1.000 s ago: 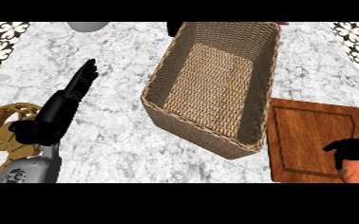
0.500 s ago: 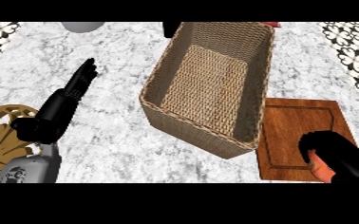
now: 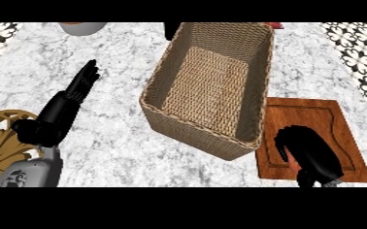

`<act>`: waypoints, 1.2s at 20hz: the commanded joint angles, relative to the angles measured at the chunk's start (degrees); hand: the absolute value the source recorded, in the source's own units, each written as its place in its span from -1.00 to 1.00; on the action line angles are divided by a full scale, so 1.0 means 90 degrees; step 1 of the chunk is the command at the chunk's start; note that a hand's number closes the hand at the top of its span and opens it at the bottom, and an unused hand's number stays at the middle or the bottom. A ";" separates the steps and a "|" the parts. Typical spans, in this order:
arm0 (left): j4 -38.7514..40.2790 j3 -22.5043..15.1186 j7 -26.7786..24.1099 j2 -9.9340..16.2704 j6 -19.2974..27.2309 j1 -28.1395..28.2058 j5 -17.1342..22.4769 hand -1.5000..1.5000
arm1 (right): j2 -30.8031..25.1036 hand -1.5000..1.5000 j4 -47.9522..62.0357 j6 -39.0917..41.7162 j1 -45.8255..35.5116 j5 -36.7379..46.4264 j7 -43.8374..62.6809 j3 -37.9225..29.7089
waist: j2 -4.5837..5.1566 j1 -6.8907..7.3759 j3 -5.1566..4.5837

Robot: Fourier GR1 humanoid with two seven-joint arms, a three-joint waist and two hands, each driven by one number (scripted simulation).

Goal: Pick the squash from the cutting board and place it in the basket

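I log my right hand (image 3: 309, 151) curled, fingers down, over the near cutting board (image 3: 315, 121), squash partly showing at its fingers, the woven basket (image 3: 161, 82) just left, my left hand (image 3: 68, 104) spread over the table (image 3: 122, 53).

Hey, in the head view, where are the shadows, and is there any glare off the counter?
Head view: the basket is darkest along its inner right wall; the right hand is a black shape over the cutting board, details lost; the marble counter is evenly lit, no glare spot.
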 commanded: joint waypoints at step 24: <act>0.0006 -0.0188 0.0048 -0.0071 -0.0058 -0.0186 -0.0073 0.00 | 0.1301 1.00 -0.2786 -0.2946 -0.1919 -0.0449 0.8318 0.4279 | 0.0118 0.0289 0.0275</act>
